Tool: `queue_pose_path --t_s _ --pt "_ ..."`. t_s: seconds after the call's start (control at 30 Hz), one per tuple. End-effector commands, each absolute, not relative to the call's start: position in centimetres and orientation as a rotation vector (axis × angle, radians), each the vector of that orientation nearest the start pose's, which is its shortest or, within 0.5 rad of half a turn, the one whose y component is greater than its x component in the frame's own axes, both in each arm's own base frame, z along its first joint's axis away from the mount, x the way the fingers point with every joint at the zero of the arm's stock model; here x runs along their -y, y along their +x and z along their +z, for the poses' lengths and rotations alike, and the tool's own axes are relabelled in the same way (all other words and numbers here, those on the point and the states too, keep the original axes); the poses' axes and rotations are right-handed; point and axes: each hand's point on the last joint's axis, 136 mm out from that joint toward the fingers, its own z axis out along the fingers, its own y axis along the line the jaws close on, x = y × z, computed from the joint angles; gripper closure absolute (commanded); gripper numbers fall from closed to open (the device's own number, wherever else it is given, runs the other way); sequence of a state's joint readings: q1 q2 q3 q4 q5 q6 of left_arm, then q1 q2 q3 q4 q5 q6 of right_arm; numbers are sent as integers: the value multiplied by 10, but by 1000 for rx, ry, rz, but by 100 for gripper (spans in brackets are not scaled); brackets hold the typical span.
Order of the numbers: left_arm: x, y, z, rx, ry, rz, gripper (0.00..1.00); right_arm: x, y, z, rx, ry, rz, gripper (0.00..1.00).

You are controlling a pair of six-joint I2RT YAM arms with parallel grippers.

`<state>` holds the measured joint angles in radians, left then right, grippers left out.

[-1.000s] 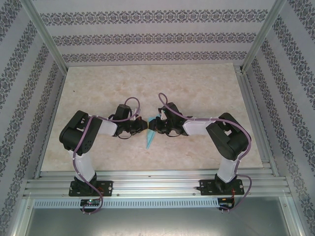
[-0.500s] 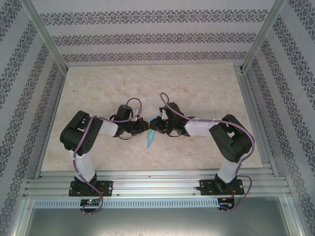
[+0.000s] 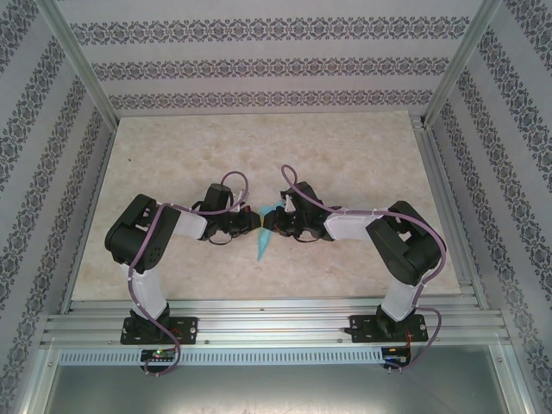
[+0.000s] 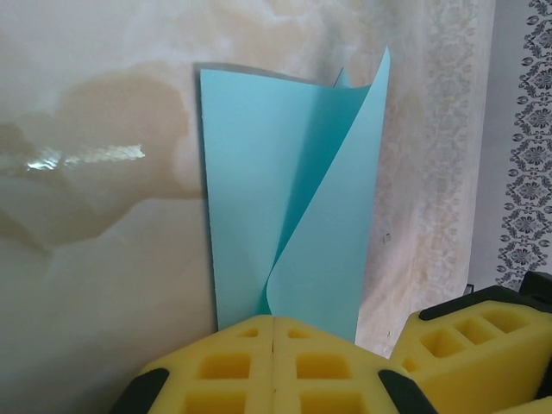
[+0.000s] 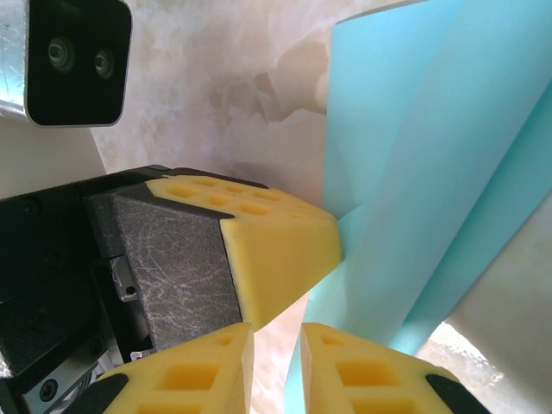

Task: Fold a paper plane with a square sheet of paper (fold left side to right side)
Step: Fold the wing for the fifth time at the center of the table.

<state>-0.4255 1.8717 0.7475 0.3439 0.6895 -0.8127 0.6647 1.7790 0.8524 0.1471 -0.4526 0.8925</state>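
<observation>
My left gripper (image 4: 274,326), closed tight, butts the side edge of the sheet of paper (image 4: 259,172), whose long axis runs straight up the frame. My right gripper (image 5: 276,343), slightly parted, straddles one edge.

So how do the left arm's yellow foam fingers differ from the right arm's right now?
The left arm's yellow foam fingers are pressed shut; the right arm's yellow foam fingers stand slightly apart. The light-blue paper sheet runs past the left pair's closed tips, while its edge runs into the right pair's gap. Both pairs are blocky yellow foam and meet at the paper.
</observation>
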Motion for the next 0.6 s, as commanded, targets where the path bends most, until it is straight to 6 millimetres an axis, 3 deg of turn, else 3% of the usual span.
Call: queue_pose_path --t_s 0.0,0.23,0.57 --pt "265 338 42 -2513 -94 -1335 100 -321 301 58 -2591 62 1197 78" --pt "267 341 48 -2504 -78 -1339 100 -322 304 59 -2588 57 1202 80" --pt "265 335 37 -2529 -85 -1337 100 -325 304 50 -2613 60 1200 81"
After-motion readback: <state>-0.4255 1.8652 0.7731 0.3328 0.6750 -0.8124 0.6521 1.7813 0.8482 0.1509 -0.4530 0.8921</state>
